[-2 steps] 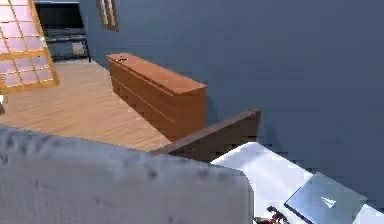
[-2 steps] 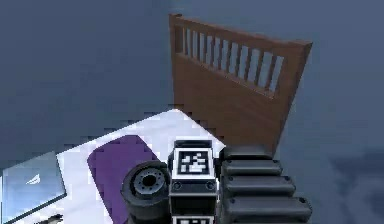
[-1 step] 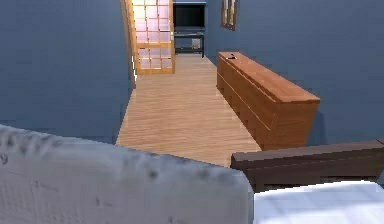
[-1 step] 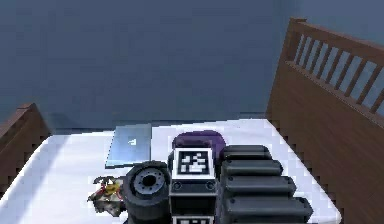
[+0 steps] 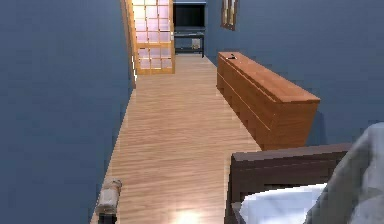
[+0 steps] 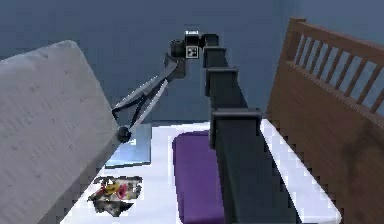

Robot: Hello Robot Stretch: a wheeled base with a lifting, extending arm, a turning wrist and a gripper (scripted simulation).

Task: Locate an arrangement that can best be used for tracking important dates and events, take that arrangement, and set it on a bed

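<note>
Forward view faces down the room to a distant glazed door; arm side view sits close over the bed, whose footboard shows at the forward view's lower right

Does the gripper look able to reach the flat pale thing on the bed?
Probably yes: the gripper ends right by the flat pale thing, beside the grey pillow, with nothing between them. Whether they touch, I cannot tell.
</note>
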